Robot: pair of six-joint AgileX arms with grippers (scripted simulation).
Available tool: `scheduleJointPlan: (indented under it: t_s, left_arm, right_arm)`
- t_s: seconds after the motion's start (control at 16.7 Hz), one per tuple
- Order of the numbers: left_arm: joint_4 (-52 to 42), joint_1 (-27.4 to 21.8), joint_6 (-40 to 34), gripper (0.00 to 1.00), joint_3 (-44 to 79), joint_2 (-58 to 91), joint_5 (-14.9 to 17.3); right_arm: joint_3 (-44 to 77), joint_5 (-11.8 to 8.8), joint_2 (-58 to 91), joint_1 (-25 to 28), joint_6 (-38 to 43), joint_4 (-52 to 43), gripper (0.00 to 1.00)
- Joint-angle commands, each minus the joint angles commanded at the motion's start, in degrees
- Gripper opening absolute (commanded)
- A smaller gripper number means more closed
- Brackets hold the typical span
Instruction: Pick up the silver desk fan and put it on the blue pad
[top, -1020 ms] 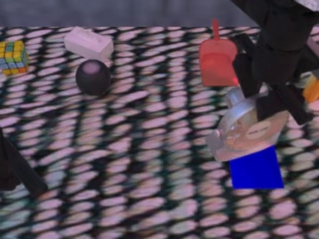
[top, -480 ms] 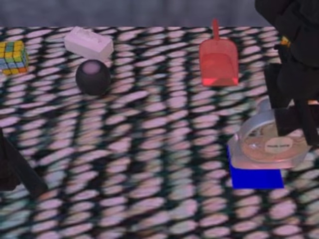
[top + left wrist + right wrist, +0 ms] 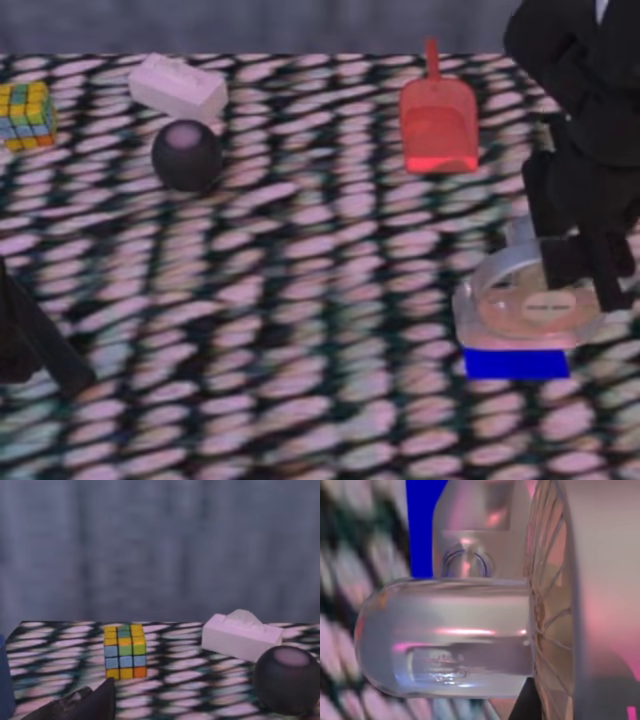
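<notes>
Top view: silver desk fan [image 3: 530, 305] sat at the table's right, chrome ring head facing up with tan disc face, covering most of the blue pad [image 3: 516, 363], only the pad's near strip showing. Right gripper [image 3: 578, 268] was down over the fan's far-right side, dark fingers straddling the ring, seemingly clamped on it; contact itself hard to make out. Left arm [image 3: 30, 340] parked at the left edge, mostly cut off, fingers not readable. Red scoop [image 3: 437, 122], dark ball [image 3: 187, 155], tissue box [image 3: 178, 86], puzzle cube [image 3: 25, 115] lay well apart. Left wrist view: cube [image 3: 125, 651], tissue box [image 3: 241, 634], ball [image 3: 287, 679], own gripper barely visible. Right wrist view: fan's rounded motor bulb [image 3: 445, 637] and grille filled the frame, blue pad [image 3: 422, 525] behind; a dark fingertip showing at the bottom edge.
</notes>
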Motion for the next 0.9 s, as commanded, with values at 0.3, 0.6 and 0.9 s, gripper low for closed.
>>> scheduleJointPlan:
  t_s: [0.3,0.6,0.9]
  left_arm:
    - [0.00,0.00,0.00,1.00,0.00,0.00,0.00]
    - [0.00,0.00,0.00,1.00,0.00,0.00,0.00]
    - [0.00,0.00,0.00,1.00,0.00,0.00,0.00]
  right_arm:
    - [-0.70,0.05,0.16,-0.02,-0.03,0.71,0.08]
    - [-0.70,0.05,0.16,-0.02,-0.03,0.71,0.45]
    - [-0.70,0.05,0.16,-0.02,-0.03,0.71,0.83]
